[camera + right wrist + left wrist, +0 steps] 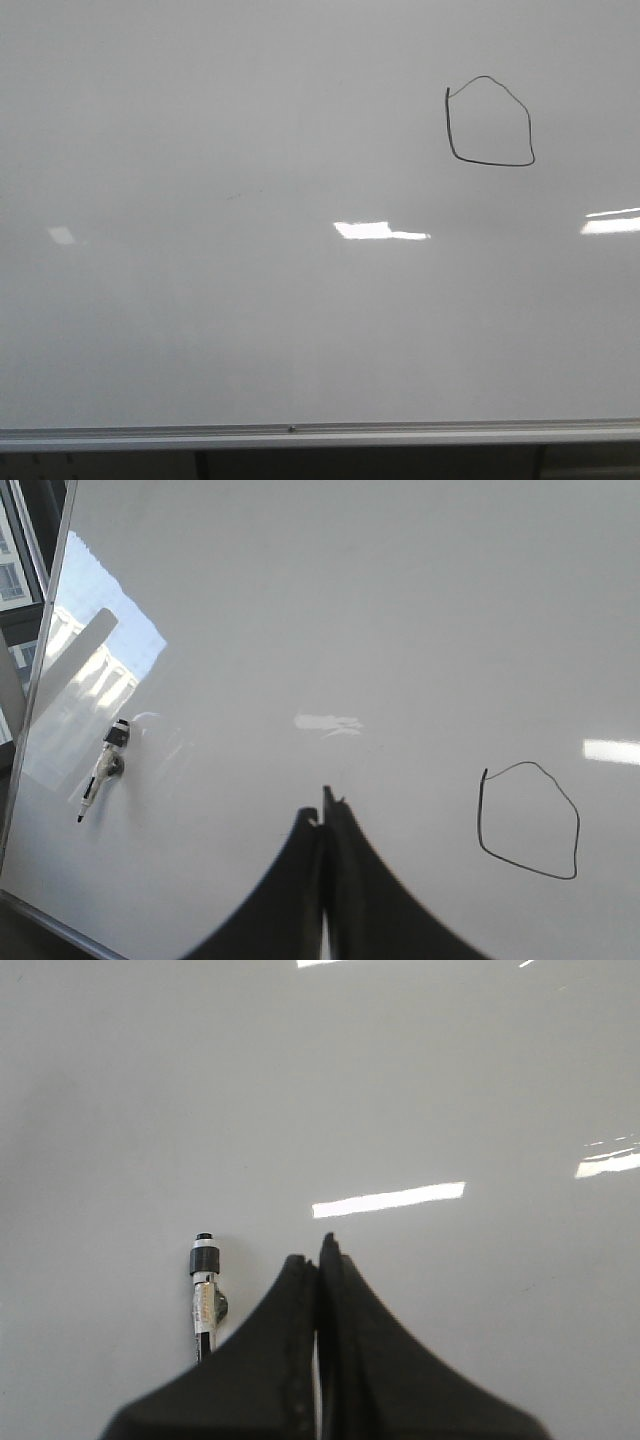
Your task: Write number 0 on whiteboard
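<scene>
The number 0 [489, 122] is a thin black lopsided loop on the whiteboard [250, 300], at the upper right of the front view. The right wrist view shows the same number 0 [528, 820] beside my right gripper [325, 805], whose black fingers are pressed together with nothing between them. A marker [101, 770] lies flat on the whiteboard [350, 630] off to the gripper's other side. My left gripper [318, 1260] is also shut and empty, with the marker [204, 1290] lying on the whiteboard [450, 1090] just beside its finger. Neither arm appears in the front view.
The board's silver frame edge [300, 434] runs along the near side in the front view. Bright rectangular light reflections [375, 230] sit on the glossy surface. A frame edge and windows [25, 580] show at one side of the right wrist view.
</scene>
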Available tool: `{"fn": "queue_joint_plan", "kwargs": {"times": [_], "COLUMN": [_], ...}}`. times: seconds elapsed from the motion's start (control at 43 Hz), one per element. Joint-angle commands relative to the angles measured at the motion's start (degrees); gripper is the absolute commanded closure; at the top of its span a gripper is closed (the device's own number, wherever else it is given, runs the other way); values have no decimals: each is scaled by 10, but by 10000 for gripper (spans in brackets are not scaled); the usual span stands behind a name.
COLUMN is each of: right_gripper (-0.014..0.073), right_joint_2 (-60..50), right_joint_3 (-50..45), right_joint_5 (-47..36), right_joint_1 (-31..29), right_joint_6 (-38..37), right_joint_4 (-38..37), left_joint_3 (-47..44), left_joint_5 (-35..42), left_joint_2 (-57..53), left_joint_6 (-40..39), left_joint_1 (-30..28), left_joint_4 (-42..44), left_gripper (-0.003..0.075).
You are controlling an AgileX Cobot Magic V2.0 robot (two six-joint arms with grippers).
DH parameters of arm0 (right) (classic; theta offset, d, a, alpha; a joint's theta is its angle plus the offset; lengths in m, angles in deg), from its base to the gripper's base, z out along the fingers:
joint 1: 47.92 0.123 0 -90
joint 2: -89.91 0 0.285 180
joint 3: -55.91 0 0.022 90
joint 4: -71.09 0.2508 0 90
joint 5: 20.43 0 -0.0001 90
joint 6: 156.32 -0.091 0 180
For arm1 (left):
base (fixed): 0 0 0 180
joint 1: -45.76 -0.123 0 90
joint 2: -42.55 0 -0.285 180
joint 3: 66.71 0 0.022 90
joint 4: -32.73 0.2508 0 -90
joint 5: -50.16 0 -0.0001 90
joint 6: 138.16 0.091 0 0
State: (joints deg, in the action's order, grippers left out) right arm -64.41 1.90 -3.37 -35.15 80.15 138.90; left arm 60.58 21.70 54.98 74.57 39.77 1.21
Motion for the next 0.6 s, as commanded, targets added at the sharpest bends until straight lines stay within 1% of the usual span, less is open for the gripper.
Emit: {"fn": "queue_joint_plan", "kwargs": {"times": [0.0,0.093,0.186,0.256,0.372,0.395,0.442,0.488,0.581], "right_gripper": [663,663,663,663,663,663,663,663,663], "right_joint_2": [3,3,3,3,3,3,3,3,3], "right_joint_3": [15,15,15,15,15,15,15,15,15], "right_joint_5": [-22,-22,-22,-23,-22,-22,-22,-22,-23], "right_joint_1": [-3,-3,-3,-3,-3,-3,-3,-3,-3], "right_joint_6": [6,6,6,6,6,6,6,6,6], "right_joint_4": [15,15,15,15,15,15,15,15,15], "left_joint_3": [14,13,1,-7,-39,-46,-64,-86,-130], "left_joint_5": [52,70,108,110,110,110,113,124,164], "left_joint_2": [6,6,6,4,-12,-15,-29,-45,-61], "left_joint_6": [0,0,-12,-73,-236,-252,-308,-337,-343], "left_joint_1": [4,4,4,4,18,23,35,48,56], "left_joint_4": [-13,-18,-10,48,186,209,256,289,300], "left_gripper": [740,740,740,740,740,740,740,740,740]}}
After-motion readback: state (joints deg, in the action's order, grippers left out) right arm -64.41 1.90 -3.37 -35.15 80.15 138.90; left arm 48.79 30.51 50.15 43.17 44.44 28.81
